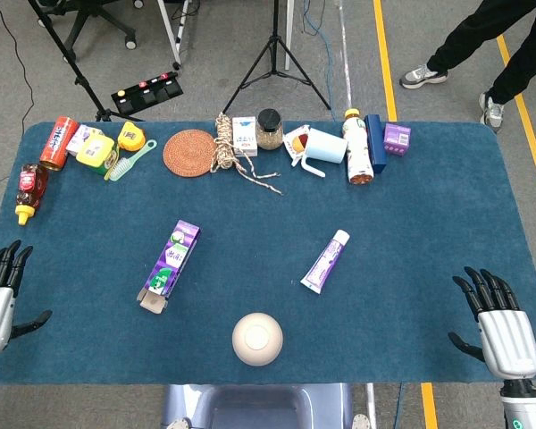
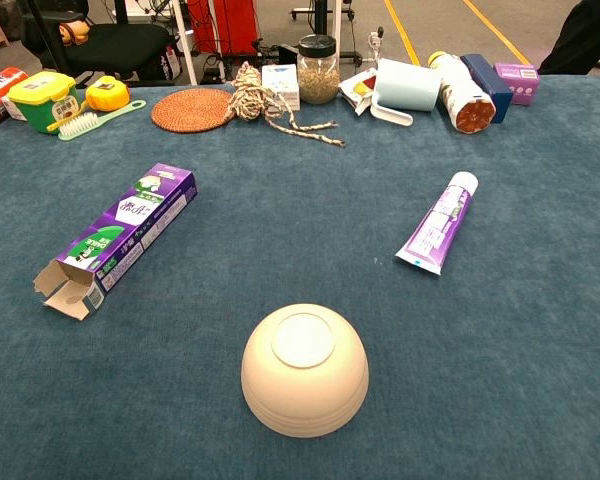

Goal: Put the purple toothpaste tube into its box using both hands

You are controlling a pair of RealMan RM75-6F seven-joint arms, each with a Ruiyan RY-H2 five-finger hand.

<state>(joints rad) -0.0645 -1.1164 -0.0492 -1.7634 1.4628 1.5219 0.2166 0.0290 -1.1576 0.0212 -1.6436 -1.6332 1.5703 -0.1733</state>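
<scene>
While our left hand (image 1: pixel 0 290) waits with fingers apart at the desk's (image 1: pixel 411 223) near left corner, holding nothing, the box (image 1: pixel 170 261) lies well to the right of it, flaps open toward us. An upturned bowl (image 1: pixel 257 338) sits between box and tube (image 1: pixel 326 261), which lies flat right of centre, cap pointing away. Our right hand (image 1: pixel 500 326) is likewise spread and empty at the near right edge. We judge the light box may slide or crush under a firm grip, and the tube's cap could snag a flap.
</scene>
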